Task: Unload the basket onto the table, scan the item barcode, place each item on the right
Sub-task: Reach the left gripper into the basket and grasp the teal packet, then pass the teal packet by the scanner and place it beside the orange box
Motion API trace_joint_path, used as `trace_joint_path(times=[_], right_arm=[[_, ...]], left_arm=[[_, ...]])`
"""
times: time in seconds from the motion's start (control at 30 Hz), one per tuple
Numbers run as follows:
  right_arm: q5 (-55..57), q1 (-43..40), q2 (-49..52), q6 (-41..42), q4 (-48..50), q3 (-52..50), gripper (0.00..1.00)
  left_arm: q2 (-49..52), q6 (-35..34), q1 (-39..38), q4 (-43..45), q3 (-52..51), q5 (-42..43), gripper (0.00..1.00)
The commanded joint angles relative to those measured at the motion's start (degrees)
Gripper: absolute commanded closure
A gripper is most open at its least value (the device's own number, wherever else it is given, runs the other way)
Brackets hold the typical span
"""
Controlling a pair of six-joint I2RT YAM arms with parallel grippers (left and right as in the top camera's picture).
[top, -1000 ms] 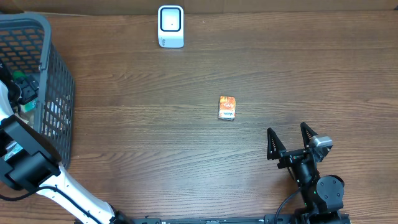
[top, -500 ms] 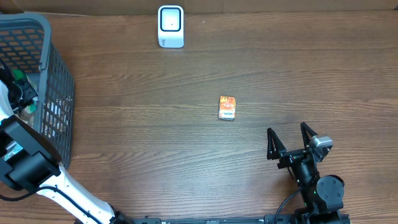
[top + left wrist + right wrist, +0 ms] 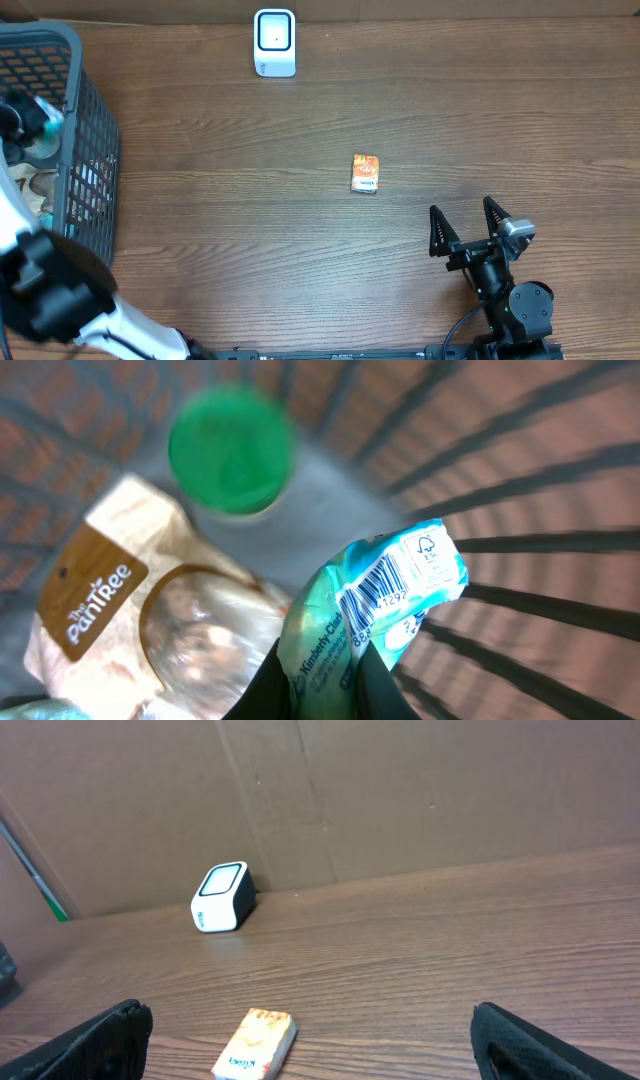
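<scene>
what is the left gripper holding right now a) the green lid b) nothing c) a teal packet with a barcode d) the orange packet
c: in the left wrist view the left gripper is shut on the teal packet, with its barcode facing the camera.

Table (image 3: 250, 220): brown wood grain, matt, finely streaked; cardboard wall (image 3: 400, 790) behind it dull, creased. Basket (image 3: 95, 150): grey plastic lattice, smooth with a slight sheen; scanner (image 3: 274, 42): white glossy plastic; small box (image 3: 365, 172): printed card, lightly glossy. Packet (image 3: 380, 610): teal plastic film, shiny and crinkled; bag (image 3: 110, 600): pale paper-like stock, clear glossy window, matt brown label; lid (image 3: 231, 450): smooth green plastic, blurred.
</scene>
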Motion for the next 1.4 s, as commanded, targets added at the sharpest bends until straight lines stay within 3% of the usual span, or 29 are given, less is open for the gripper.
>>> trace_joint_path(times=[0.0,0.17,0.37,0.67,0.9,1.1,1.2,1.27,1.3,1.37], right_arm=[[-0.1,-0.2,-0.6,-0.1,0.2,-0.6,0.0],[-0.1,-0.2,-0.6,-0.1,0.2,-0.6,0.0],[-0.1,-0.2,-0.6,-0.1,0.2,-0.6,0.0],[-0.1,-0.2,-0.6,-0.1,0.2,-0.6,0.0],[-0.1,-0.2,-0.6,-0.1,0.2,-0.6,0.0],[-0.1,-0.2,-0.6,-0.1,0.2,-0.6,0.0],[-0.1,-0.2,-0.6,-0.1,0.2,-0.6,0.0],[-0.1,-0.2,-0.6,-0.1,0.2,-0.6,0.0],[-0.1,-0.2,-0.6,-0.1,0.2,-0.6,0.0],[-0.1,-0.2,-0.6,-0.1,0.2,-0.6,0.0]], left_arm=[[-10.5,-3.9,-1.8,-0.9,2.6,6.6,0.96],[-18.6,-4.7,-8.8,-5.7,2.6,11.5,0.96],[-18.9,-4.6,-26.0,-12.0,1.5,10.6,0.96],[-9.3,-12.7,-49.7,-4.4,-9.8,10.7,0.96],[3.8,-25.5,-59.1,5.7,-13.7,10.8,0.96],[12.1,-41.2,-60.4,8.8,-13.7,10.9,0.95],[14.9,-44.8,-60.4,8.9,-13.7,10.9,0.95],[16.0,-44.7,-60.4,9.1,-13.7,11.3,0.88],[16.3,-44.7,-60.4,9.0,-13.7,11.4,0.75],[16.4,-44.2,-60.4,9.0,-13.7,11.7,0.36]])
